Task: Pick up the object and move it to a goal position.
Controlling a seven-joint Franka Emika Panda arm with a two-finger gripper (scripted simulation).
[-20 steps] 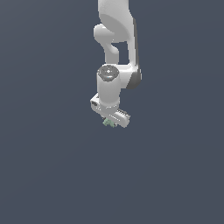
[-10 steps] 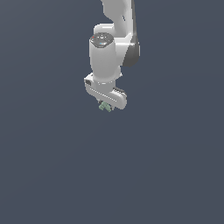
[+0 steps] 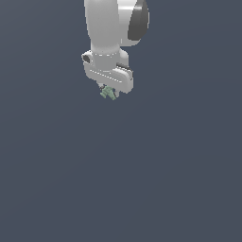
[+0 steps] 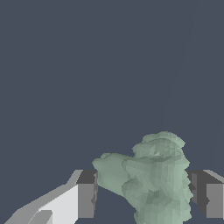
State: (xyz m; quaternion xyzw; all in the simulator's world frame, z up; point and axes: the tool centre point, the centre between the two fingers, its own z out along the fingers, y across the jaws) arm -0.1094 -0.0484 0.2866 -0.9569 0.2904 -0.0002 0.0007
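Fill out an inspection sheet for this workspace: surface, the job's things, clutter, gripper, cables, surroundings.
Surface: plain dark blue-grey ground fills both views; no edge or marking seen.
Job's things: the object, a pale grey-green lumpy piece, sits between the fingers; in the exterior view it shows as a small bit under the hand. No goal marker seen.
Clutter: nothing seen.
Gripper: the gripper is shut on the object, one finger on each side; whether the object is clear of the ground cannot be told.
Cables: nothing seen.
Surroundings: only the white arm above the hand; otherwise nothing seen.
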